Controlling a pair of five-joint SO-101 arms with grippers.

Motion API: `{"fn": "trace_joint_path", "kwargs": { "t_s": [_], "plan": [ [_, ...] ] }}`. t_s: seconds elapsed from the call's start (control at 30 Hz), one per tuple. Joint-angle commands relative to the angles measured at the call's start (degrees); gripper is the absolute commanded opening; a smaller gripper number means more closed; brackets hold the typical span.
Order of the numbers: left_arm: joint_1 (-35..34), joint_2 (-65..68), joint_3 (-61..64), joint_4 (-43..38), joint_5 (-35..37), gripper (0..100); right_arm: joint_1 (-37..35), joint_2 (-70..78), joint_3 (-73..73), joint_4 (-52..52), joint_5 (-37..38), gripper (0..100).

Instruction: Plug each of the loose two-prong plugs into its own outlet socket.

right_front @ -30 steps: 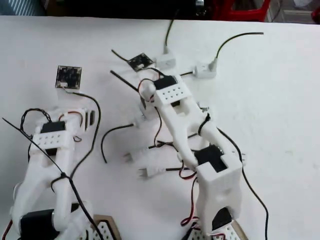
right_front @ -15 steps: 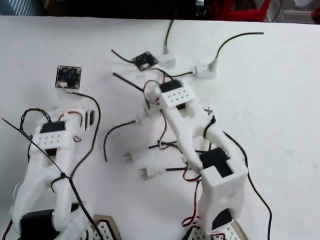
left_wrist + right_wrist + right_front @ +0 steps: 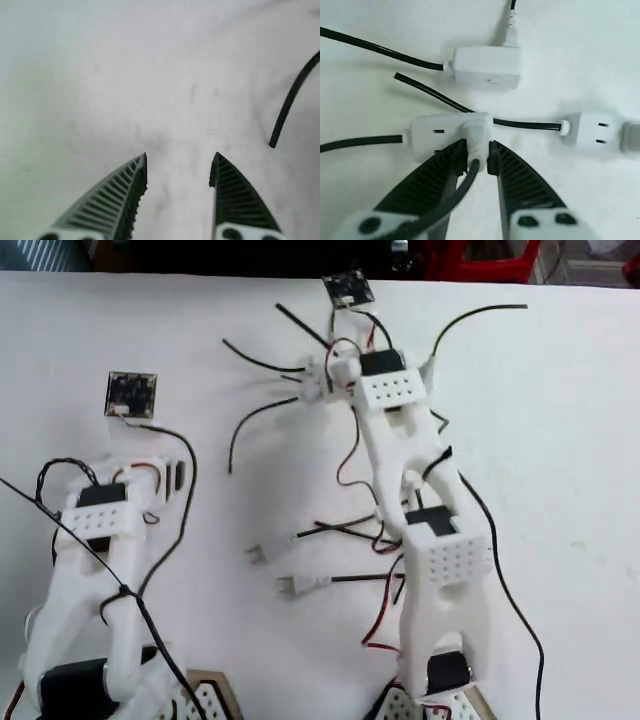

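Right gripper (image 3: pixel 477 146) had advanced toward the far edge of the table (image 3: pixel 580 390), jaws clamped on a white plug (image 3: pixel 477 127) at a socket (image 3: pixel 430 135); left gripper (image 3: pixel 178 172) gaped empty above open surface.

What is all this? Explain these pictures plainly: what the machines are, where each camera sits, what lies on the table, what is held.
These are two white robot arms at a white table. The high view looks down on both. Each wrist view comes from a camera on one arm, looking past its hand. The left hand is open over bare table. The right hand grips a white plug against a socket block. A slotted socket lies beside it. One loose plug and a second loose plug lie nearer the arm bases.
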Motion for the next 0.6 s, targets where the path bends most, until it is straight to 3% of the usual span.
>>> {"fn": "trace_joint_path", "kwargs": {
  "t_s": [0.0,0.07,0.4,0.57],
  "plan": [
    [-0.22,-2.33,-0.35,-1.14,0.53,21,-0.13,0.48,-8.44,5.49,-0.62,18.1],
    [-0.13,-2.33,-0.35,-1.14,0.53,21,-0.4,0.31,-11.78,10.15,-0.62,21.0],
    [-0.13,-2.33,-0.26,-1.14,0.53,21,1.01,-3.3,-28.75,37.14,-0.18,14.7],
    [-0.13,-2.33,-0.26,-1.23,0.53,21,2.42,-5.41,-22.86,37.85,0.18,14.5]
  ]
}}
